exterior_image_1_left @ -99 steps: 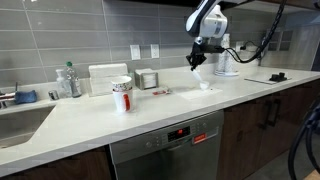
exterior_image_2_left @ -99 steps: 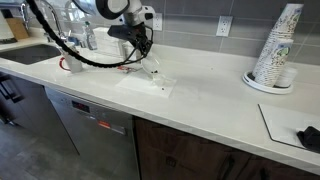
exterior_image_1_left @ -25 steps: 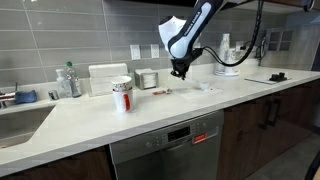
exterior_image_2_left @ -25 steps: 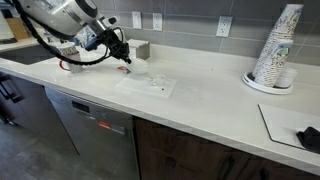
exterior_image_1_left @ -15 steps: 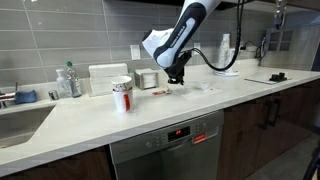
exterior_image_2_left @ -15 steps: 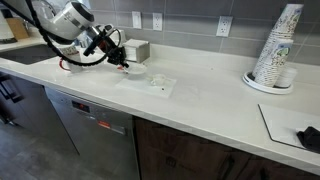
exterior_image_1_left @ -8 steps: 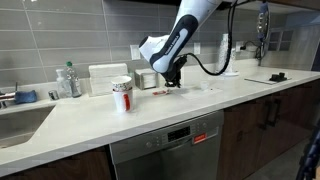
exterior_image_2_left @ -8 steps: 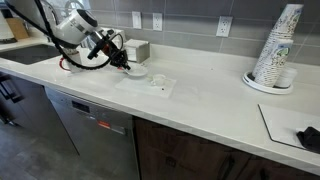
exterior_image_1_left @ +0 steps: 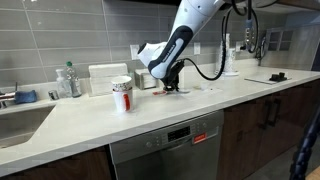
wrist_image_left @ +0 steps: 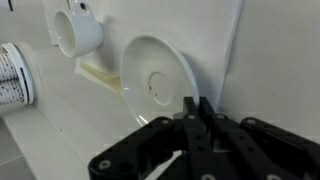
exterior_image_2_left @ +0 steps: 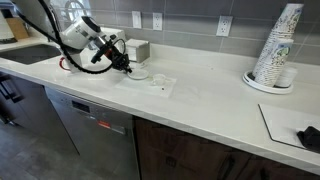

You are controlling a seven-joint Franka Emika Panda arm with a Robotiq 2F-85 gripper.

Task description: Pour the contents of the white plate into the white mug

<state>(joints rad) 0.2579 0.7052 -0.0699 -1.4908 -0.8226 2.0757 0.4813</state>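
Plate position: the white plate (wrist_image_left: 152, 82) lies flat on the tabletop (exterior_image_2_left: 220, 95), directly ahead of the jaws in the wrist view, its near rim at the fingertips (wrist_image_left: 190, 104).
Plate axis: round, so there is no long axis. We judge any rim point will serve for a pinch.
Mug position: the white mug (wrist_image_left: 76, 30) stands beyond the plate, apart from it, up and to the left in the wrist view.
Jaws: the tips sit close together at the rim. They are nearly closed, most likely gripping the plate.
Bystander: a taller cup with red markings (exterior_image_1_left: 122, 96) stands apart from the plate.
Not hidden: in both exterior views the mug shows, and the plate (exterior_image_2_left: 139, 71) is a small pale patch.
Contents: we can make out none on the plate.
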